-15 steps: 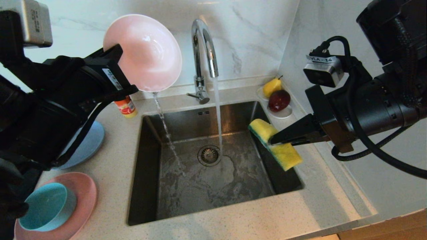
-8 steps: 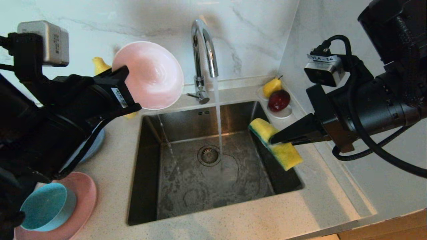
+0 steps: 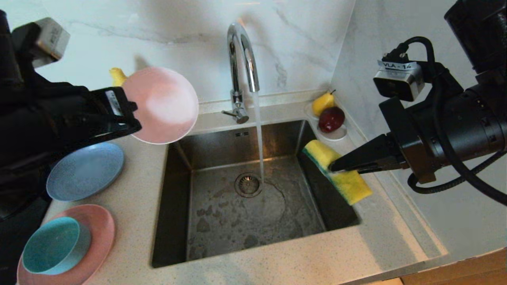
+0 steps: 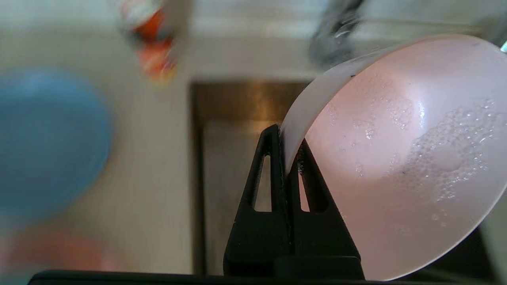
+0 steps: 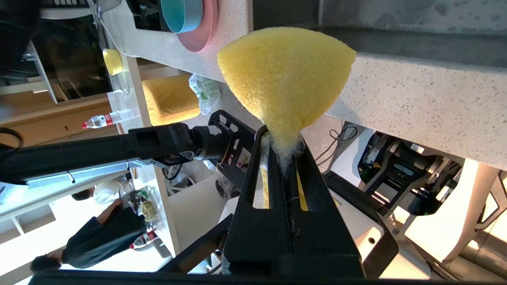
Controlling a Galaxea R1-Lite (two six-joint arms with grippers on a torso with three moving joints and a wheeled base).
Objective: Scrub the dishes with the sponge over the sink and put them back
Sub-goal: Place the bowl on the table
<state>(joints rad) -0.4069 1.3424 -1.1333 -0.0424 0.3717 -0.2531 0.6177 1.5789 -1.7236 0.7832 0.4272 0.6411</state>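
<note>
Lowered: my left gripper point(image 3: 132, 118) carries the pale pink-white round bowl point(image 3: 162, 105) down toward the counter.
Left clamps its rim; my right gripper point(image 3: 332, 167) pinches the yellow oblong sponge point(image 3: 336, 170).

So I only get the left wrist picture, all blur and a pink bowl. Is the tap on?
Observer: Yes. In the head view water runs from the tap down beside the drain of the sink.
Operator: And where is the bowl over?
Observer: The left gripper holds it by the rim above the counter at the sink's back left corner, next to a blue plate.
Operator: What is the other arm doing?
Observer: The right gripper has its fingers shut on a yellow sponge over the sink's right edge.
Operator: Any other dishes?
Observer: A teal bowl sits on a pink plate at the counter's near left.
</note>
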